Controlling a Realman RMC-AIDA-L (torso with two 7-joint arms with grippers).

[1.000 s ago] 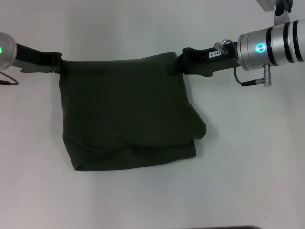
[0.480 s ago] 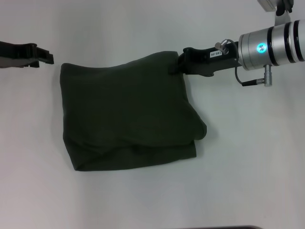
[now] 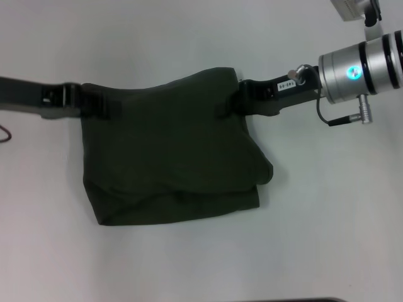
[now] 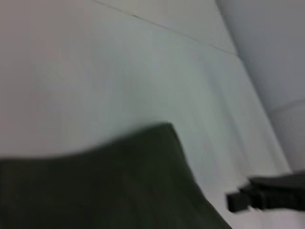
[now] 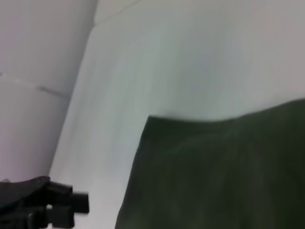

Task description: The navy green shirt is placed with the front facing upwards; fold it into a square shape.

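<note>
The shirt (image 3: 170, 151) is sitting mid-table (image 3: 327, 239), already folded down into a chunky dark green block, plain side up, no lettering showing. It's roughly square-ish but the near edge is a loose doubled roll and the right side bulges out toward the near right corner, so it's not tidy.

My right pincer (image 3: 234, 95) is near the far right corner of it, and the cloth there lies free of the fingers, so I'd say it's not clamped on that corner. My left pincer (image 3: 101, 104) reaches in from the left, lying over the far left corner. It's still apart, about half open and closing.

My read: this is the last fold or just the squaring-up stage. Next move probably needs both far corners held evenly, then carried toward the near edge together so the layers line up and that right bulge gets flattened instead of dragged.
</note>
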